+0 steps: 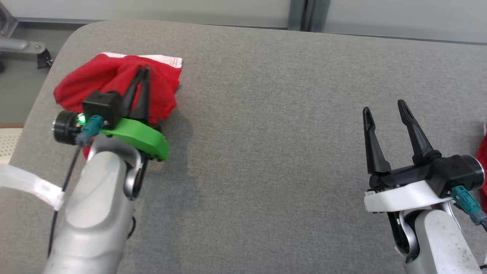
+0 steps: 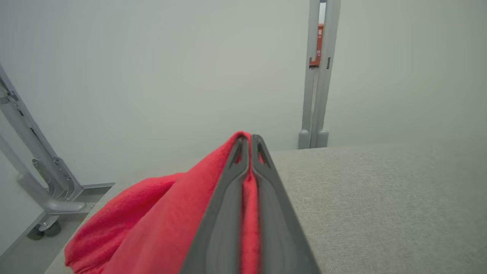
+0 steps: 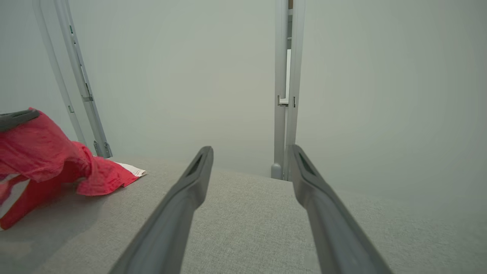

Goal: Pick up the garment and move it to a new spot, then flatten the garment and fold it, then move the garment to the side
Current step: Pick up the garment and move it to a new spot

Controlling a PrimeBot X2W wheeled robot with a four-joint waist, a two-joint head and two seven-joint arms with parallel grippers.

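Note:
A crumpled red garment [image 1: 110,82] with a white edge lies bunched at the far left of the grey table [image 1: 266,114]. My left gripper [image 1: 144,69] is shut on a fold of it, red cloth pinched between the two dark fingers [image 2: 224,213], and the garment [image 2: 152,224] drapes off to the left in the left wrist view. My right gripper [image 1: 384,107] stands open over bare table at the right, nothing between its fingers [image 3: 182,205]. The right wrist view shows the garment [image 3: 49,163] far to the left, partly lifted off the surface.
A sliver of another red thing [image 1: 483,152] shows at the table's right edge. Grey metal frame legs [image 2: 45,182] stand off the table's far left corner, and a vertical post [image 3: 285,114] rises behind the far edge. A pale wall backs the table.

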